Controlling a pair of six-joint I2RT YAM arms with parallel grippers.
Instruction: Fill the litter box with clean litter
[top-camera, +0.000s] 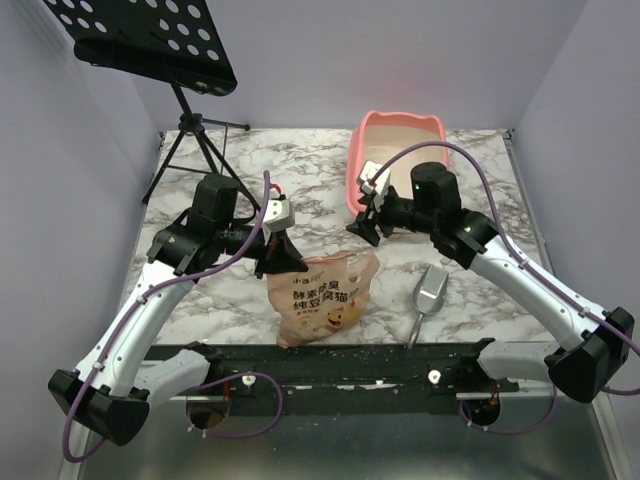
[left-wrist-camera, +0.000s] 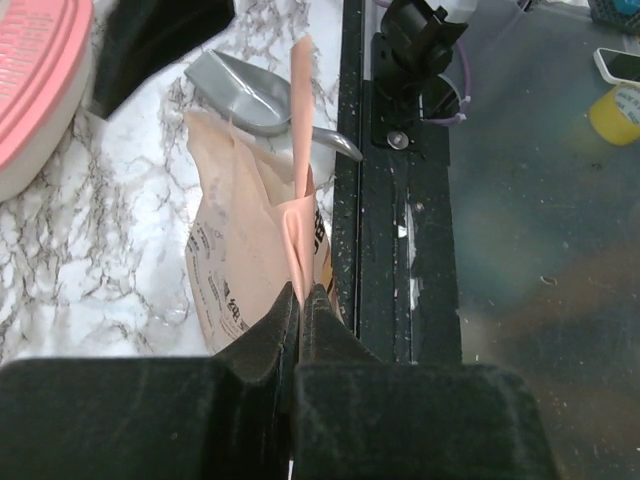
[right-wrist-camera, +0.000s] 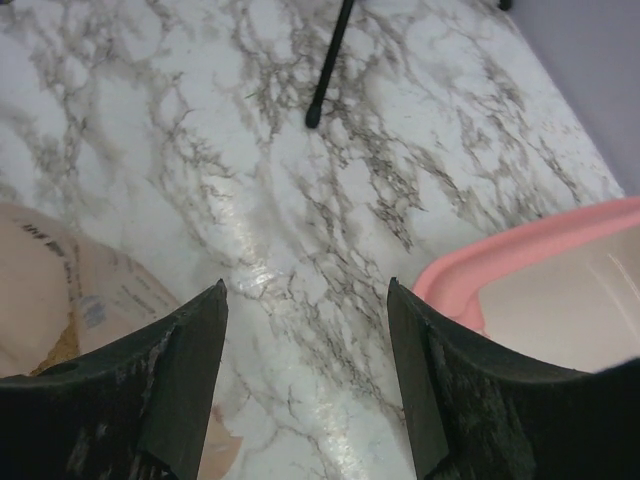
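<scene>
The pink litter box (top-camera: 398, 150) stands at the back of the marble table, its inside pale; it also shows in the left wrist view (left-wrist-camera: 35, 70) and the right wrist view (right-wrist-camera: 520, 270). No pile of clean litter shows. An orange-tan printed bag (top-camera: 322, 295) lies at the front middle. My left gripper (top-camera: 283, 258) is shut on the bag's upper edge (left-wrist-camera: 300, 220), pinching the paper between its fingertips (left-wrist-camera: 303, 290). My right gripper (top-camera: 362, 228) is open and empty above bare table (right-wrist-camera: 305, 290), between the bag (right-wrist-camera: 60, 290) and the box's near left corner.
A grey metal scoop (top-camera: 430, 290) lies right of the bag, also in the left wrist view (left-wrist-camera: 245, 90). A black music stand (top-camera: 150, 40) with tripod legs (top-camera: 195, 140) stands at the back left. A black rail (top-camera: 330, 360) with small specks runs along the near edge.
</scene>
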